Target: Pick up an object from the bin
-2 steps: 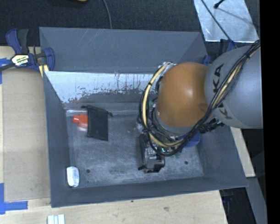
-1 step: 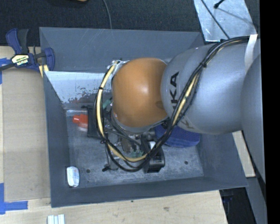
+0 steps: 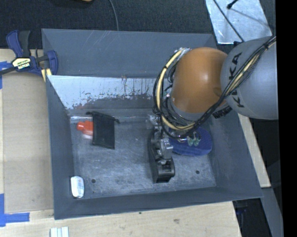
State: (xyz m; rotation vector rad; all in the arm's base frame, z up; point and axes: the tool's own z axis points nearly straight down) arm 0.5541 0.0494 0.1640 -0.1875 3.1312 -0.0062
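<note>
A seven-joint KUKA arm [image 3: 254,82] is seen reaching into a grey metal bin [image 3: 60,157] from the 3 o'clock side, its wrist capped by a rounded orange cover [image 3: 198,80] and ringed by looped cables [image 3: 162,86]. The gripper [image 3: 163,171] is pointed down and set low over the bin floor at about 5 o'clock from the floor's centre, its dark tip at or just above the bare metal; contact cannot be judged. How wide the gripper stands cannot be told from this angle, and nothing is seen held in it. The thing nearest to it is a flat blue object [image 3: 202,146] with a rounded outline, lying at 3 o'clock on the floor, just beside the gripper on its 2 o'clock side and partly covered by the wrist and cables. Well apart, at about 10 o'clock, a black flat rectangular piece [image 3: 103,131] is shown lying slightly tilted, with a small orange-red item [image 3: 84,126] just beside it at its 9 o'clock edge, in what appears to be a clear wrapper. A small white object [image 3: 77,186] is found in the corner at about 8 o'clock, against the foot of the bin wall. Between these things the floor is left as scuffed grey metal.
</note>
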